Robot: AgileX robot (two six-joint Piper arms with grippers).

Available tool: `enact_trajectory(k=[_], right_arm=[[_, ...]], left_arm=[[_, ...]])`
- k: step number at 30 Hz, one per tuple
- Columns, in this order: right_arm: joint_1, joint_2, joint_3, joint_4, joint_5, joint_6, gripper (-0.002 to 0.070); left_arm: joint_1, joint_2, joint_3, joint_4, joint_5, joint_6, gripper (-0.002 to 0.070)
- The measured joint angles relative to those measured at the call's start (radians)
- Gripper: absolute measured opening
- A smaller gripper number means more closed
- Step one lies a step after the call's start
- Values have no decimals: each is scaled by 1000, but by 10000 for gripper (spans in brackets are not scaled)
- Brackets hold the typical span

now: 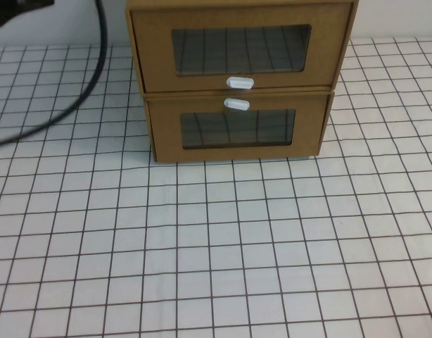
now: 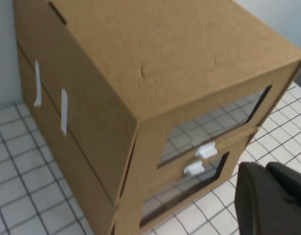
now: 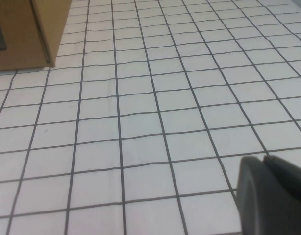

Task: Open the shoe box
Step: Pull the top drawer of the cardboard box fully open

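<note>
Two brown cardboard shoe boxes stand stacked at the back of the table, the upper box (image 1: 240, 46) on the lower box (image 1: 237, 130). Each front has a clear window and a white handle: the upper handle (image 1: 240, 82) and the lower handle (image 1: 236, 105). Both fronts look closed. The left wrist view shows the stack (image 2: 165, 54) from above its left corner, and my left gripper (image 2: 267, 167) hovers shut and empty off the front, apart from the handles (image 2: 206, 150). My right gripper (image 3: 264, 159) is shut and empty over the gridded table, far from the box corner (image 3: 28, 34). Neither gripper appears in the high view.
A black cable (image 1: 75, 105) curves over the table's back left, beside a dark shape (image 1: 15, 8) at the top corner. White tape strips (image 2: 63, 111) mark the boxes' left side. The white gridded tabletop (image 1: 216, 253) stretches in front of the boxes.
</note>
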Motion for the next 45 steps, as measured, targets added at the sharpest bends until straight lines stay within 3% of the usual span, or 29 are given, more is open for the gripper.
enact_trajectory(k=[10, 18, 26, 40, 45], right_arm=[[0, 0, 0, 0, 0, 0, -14], [0, 0, 0, 0, 0, 0, -13], [0, 0, 0, 0, 0, 0, -13], [0, 0, 0, 0, -3, 0, -13], [0, 0, 0, 68, -122, 0, -14]], left_arm=[[-181, 473, -595, 2, 89, 4, -5], [-285, 732, -891, 64, 91, -5, -5], [-307, 866, -940, 114, 51, -7, -5], [-307, 889, -944, 139, 23, -7, -5], [-307, 889, -944, 139, 23, -5, -5]])
